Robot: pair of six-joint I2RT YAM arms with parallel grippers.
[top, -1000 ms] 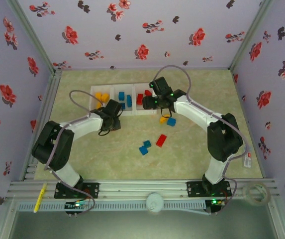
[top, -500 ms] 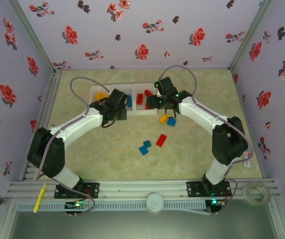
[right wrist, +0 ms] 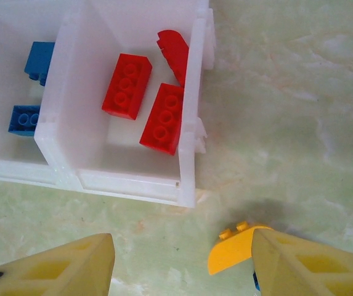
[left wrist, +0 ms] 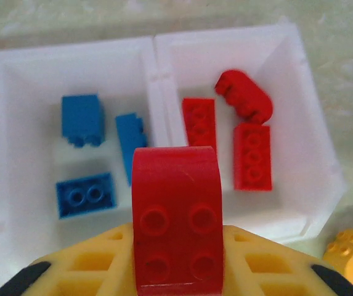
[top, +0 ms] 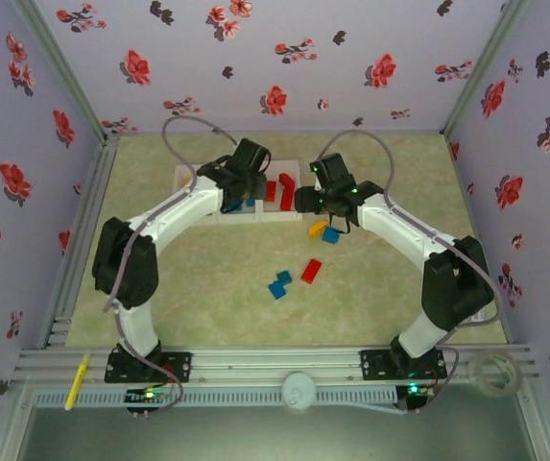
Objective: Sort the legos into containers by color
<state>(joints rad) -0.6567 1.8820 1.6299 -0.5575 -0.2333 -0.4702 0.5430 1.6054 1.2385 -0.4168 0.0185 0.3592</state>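
The table (top: 207, 298) is carrying everything, and both arms are reaching toward its far side. The left arm (top: 174, 216) is bending in over the tray (right wrist: 190, 92), and the right arm (top: 399, 226) is stretching toward the tray's right end. The tray's middle compartment is holding three blue bricks (left wrist: 82, 118). Its right compartment is holding three red bricks (left wrist: 251, 155), one of them curved.

The left gripper (left wrist: 175, 262) is clenching a red brick (left wrist: 175, 197) between its yellow fingers (left wrist: 84, 265), studs facing the camera. That brick is hanging above the tray, over the near end of the wall between the blue and red compartments.

The right gripper (right wrist: 182, 265) is standing released and holding nothing, hovering over bare table just outside the tray's near right corner. A yellow brick (right wrist: 231, 250) is lying on the table within the gap, right beside one finger (right wrist: 312, 265).

Nearer the bases, a loose red brick (top: 311, 271) and two loose blue bricks (top: 279, 284) are lying well apart from both claws.
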